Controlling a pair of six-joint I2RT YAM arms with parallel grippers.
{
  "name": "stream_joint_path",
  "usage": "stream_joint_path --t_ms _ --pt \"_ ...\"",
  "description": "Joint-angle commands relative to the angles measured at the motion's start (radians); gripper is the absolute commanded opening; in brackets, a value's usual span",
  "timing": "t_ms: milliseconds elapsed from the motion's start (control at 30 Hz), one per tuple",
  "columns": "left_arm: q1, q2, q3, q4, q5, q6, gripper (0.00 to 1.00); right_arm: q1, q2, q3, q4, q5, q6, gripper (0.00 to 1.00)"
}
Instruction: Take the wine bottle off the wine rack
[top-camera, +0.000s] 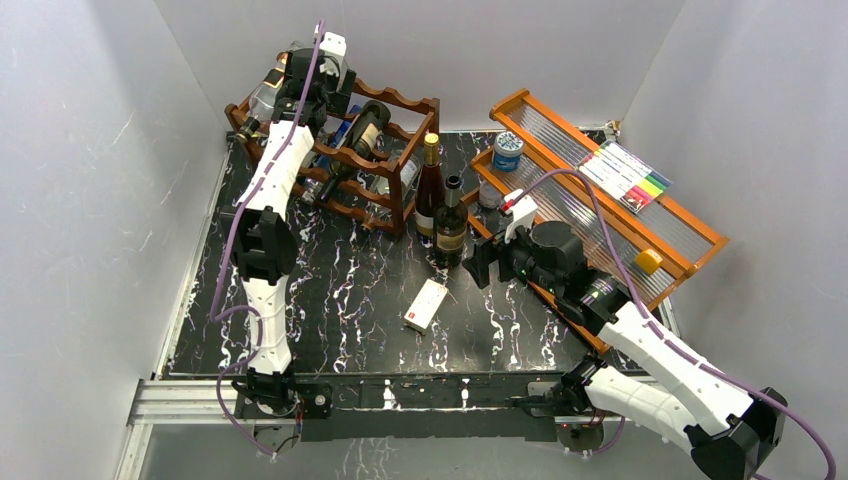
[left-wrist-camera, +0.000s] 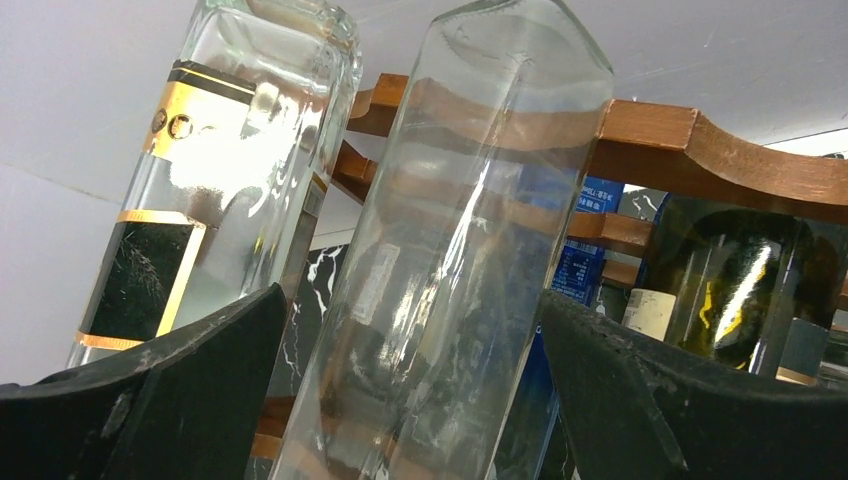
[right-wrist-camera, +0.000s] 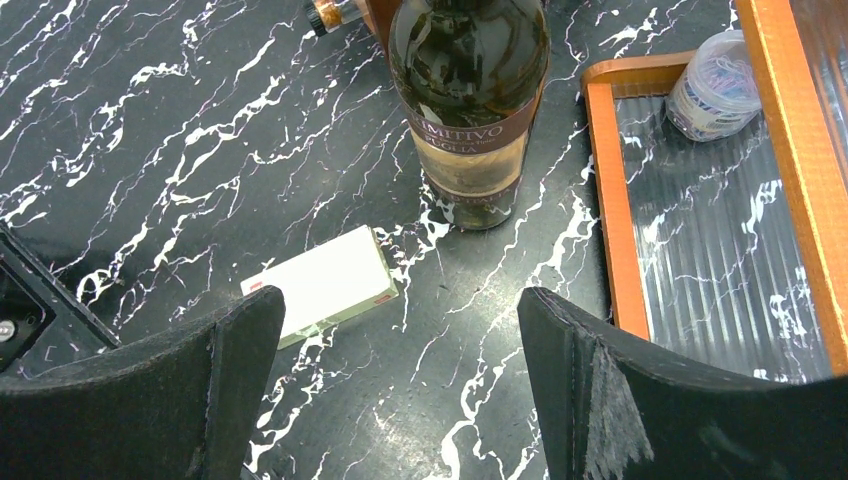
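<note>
Two wide-open, empty hands: right hand (right-wrist-camera: 400, 330) over black marbled counter (right-wrist-camera: 150, 150); left hand (left-wrist-camera: 410, 345) straddles clear glass wine bottle (left-wrist-camera: 470, 200) on dark reddish-brown scalloped wooden wine rack (top-camera: 375, 160). Pre-grasp. Next: close, lift clear of rails.

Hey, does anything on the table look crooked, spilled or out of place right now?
The orange stepped shelf sits diagonally, skewed against the table, and the wine rack is turned too. A small white box lies loose mid-table. No spill or breakage shows.
</note>
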Motion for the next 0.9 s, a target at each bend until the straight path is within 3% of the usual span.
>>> stream_joint_path --t_ms 0,133,233,467,700,800,867 --pt "0.002 -0.012 -0.013 -0.015 -0.02 -0.01 0.98 -0.004 -0.01 0.033 0.076 -0.012 0.014 0.98" --pt "0.002 -0.022 -0.03 -0.015 -0.019 -0.007 0.98 -0.003 -0.002 0.036 0.078 -0.018 0.017 0.98" --pt "0.002 -0.021 -0.038 -0.018 -0.034 -0.004 0.9 -0.004 0.0 0.039 0.077 -0.02 0.019 0.98" --pt "-0.002 -0.051 -0.031 -0.004 -0.031 -0.021 0.61 -0.004 -0.005 0.039 0.083 -0.021 0.024 0.98" --pt "-0.009 -0.108 0.0 -0.004 -0.007 -0.077 0.44 -0.002 -0.002 0.049 0.072 -0.03 0.043 0.98" --pt "-0.011 -0.144 -0.001 -0.007 0.007 -0.096 0.23 -0.003 -0.007 0.052 0.064 -0.03 0.049 0.98" --pt "-0.015 -0.167 -0.002 -0.01 0.009 -0.107 0.16 -0.004 -0.012 0.055 0.059 -0.027 0.049 0.98"
